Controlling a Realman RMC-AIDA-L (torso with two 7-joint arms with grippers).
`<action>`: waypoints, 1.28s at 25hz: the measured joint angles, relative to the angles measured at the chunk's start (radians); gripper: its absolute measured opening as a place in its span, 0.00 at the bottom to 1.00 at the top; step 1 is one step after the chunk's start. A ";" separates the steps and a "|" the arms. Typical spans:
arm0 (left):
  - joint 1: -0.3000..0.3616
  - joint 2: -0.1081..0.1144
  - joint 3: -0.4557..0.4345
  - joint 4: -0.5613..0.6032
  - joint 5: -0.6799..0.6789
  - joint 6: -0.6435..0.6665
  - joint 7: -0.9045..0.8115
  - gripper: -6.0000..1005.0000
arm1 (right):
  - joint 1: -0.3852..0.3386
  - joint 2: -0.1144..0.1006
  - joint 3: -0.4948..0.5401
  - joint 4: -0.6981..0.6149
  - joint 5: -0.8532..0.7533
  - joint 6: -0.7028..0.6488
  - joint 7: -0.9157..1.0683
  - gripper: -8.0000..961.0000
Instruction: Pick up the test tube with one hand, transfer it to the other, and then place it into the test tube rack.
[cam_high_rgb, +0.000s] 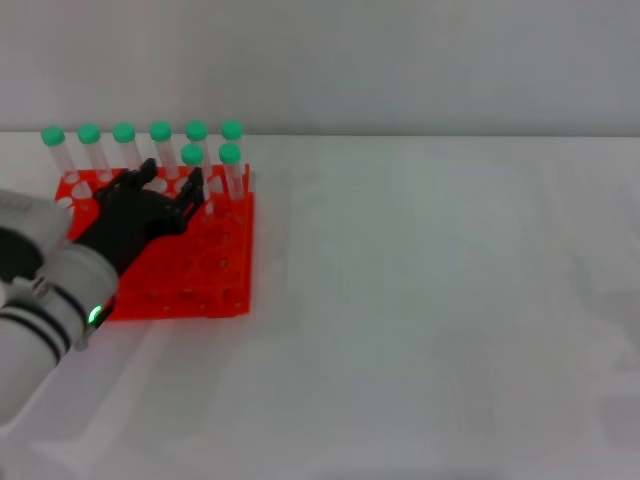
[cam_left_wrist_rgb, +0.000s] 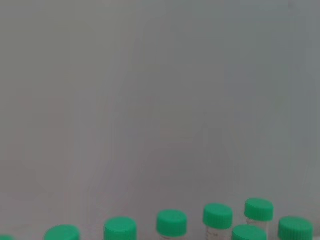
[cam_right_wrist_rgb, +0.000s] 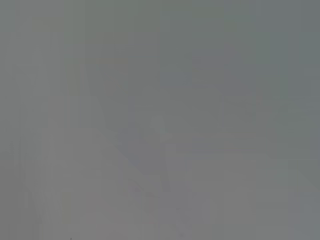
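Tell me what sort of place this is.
Probably a lab bench or a mock-up of one. An orange-red test tube rack holding green-capped test tubes sits on a plain white table against a bare wall, and the left gripper hovers over the rack.

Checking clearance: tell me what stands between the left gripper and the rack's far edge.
In the head view, green-capped test tubes stand upright in the test tube rack just beyond the left gripper.

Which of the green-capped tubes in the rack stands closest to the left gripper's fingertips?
The second-row tube, the left one of the two standing in front of the back row of six. The left gripper sits just below it over the test tube rack.
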 joint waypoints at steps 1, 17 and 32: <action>0.021 0.000 -0.003 -0.005 -0.003 -0.024 0.000 0.53 | 0.000 0.000 0.000 0.002 0.000 0.000 0.000 0.73; 0.291 -0.007 0.000 0.147 -0.430 -0.534 -0.172 0.81 | 0.000 0.000 0.008 0.007 0.007 -0.003 -0.096 0.74; 0.224 -0.006 0.004 0.150 -0.433 -0.529 -0.204 0.84 | -0.007 0.000 0.013 0.066 0.011 0.026 -0.239 0.74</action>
